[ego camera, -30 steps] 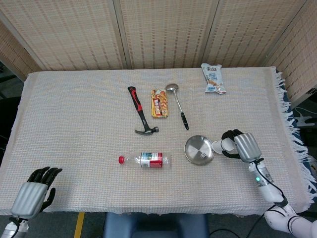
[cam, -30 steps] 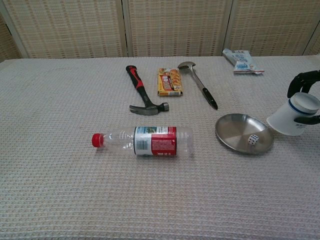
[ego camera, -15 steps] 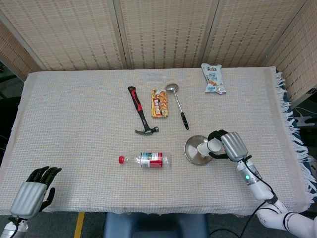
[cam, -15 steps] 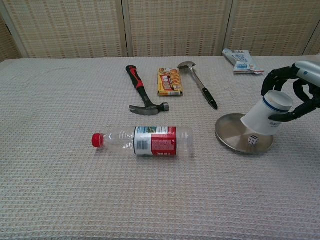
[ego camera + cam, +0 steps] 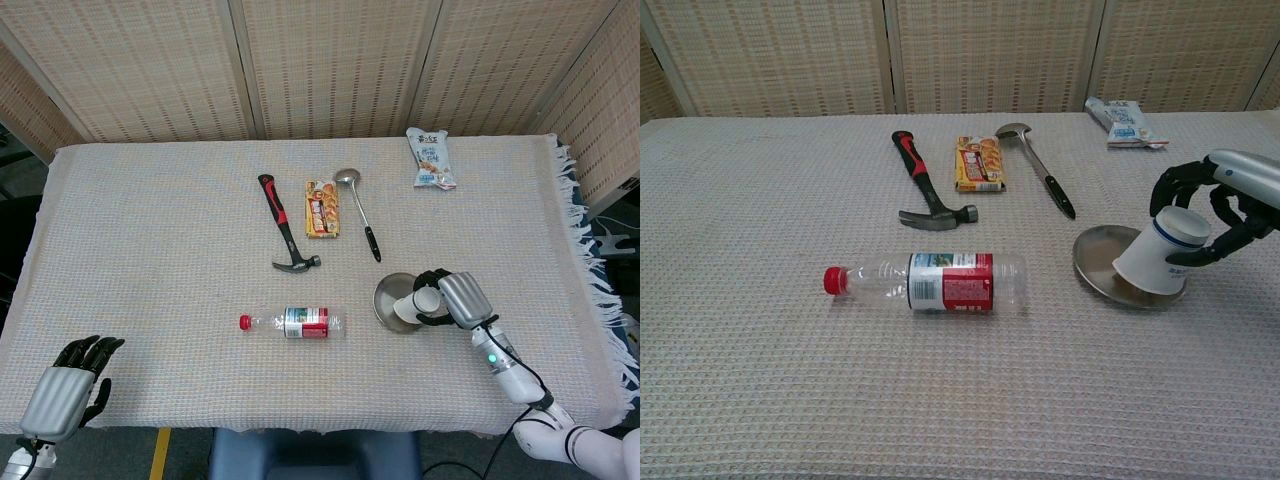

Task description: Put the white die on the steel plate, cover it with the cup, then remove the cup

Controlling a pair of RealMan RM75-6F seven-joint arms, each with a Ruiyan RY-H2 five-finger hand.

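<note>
- Step in hand: the covering step. The right robot hand (image 5: 1215,215) grasps the white paper cup with a blue band (image 5: 1158,257) upside down and tilted, its mouth down on the round steel plate (image 5: 1095,258).
- The white die is not visible in either current view; by judgement it lies under the cup on the plate, but the pictures do not confirm this.
- The cup does not sit flat: in the chest view its closed end leans up toward the right hand (image 5: 452,297), with the rim low on the plate's near right part.
- Next move, as a judgement: bring the cup upright so its rim seats evenly on the plate, then lift it straight off. A sideways drag could knock the die off the plate.
- The left robot hand (image 5: 68,393) hovers at the near left corner of the cloth-covered counter (image 5: 150,250), well apart from the plate, holding nothing; its fingers are spread and only slightly bent, and it is released, not clenched.
- Surroundings relative to the plate: a clear plastic bottle with red cap and label (image 5: 927,281) lies on its side to the left, near but apart.
- Behind the plate lie a black-handled metal ladle (image 5: 1037,165), a yellow snack packet (image 5: 978,163) and a red-and-black claw hammer (image 5: 926,198).
- A white-and-blue snack bag (image 5: 1122,122) lies far behind the plate.
- Nothing stands between the cup and the plate.
</note>
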